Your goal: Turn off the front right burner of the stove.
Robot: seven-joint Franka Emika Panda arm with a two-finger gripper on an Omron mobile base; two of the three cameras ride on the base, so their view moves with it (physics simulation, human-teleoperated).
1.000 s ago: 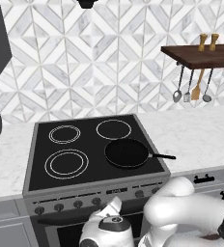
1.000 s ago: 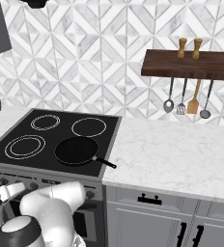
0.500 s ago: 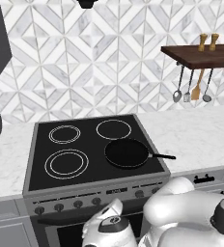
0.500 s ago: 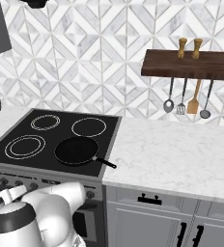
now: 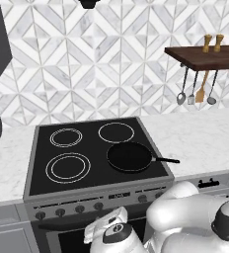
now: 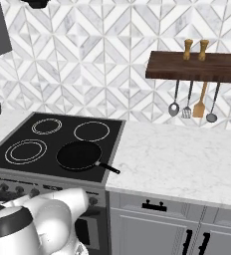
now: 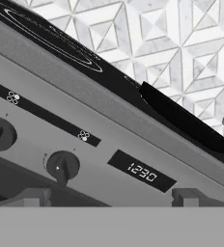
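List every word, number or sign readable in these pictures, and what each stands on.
"1230": on the small dark display of the stove's front panel, hand view.
Small four-circle burner signs on the dark strip above the knobs: symbols, no letters.
In both base views the same display is too small to read.

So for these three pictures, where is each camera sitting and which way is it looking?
Left base view: behind the arm's left, looking down over the stove; white arm at lower right.
Right base view: behind its right, same stove, marble counter; arm at lower left.
Hand view: low, tilted, close to the knobs and clock display.
Shared: the black frying pan.
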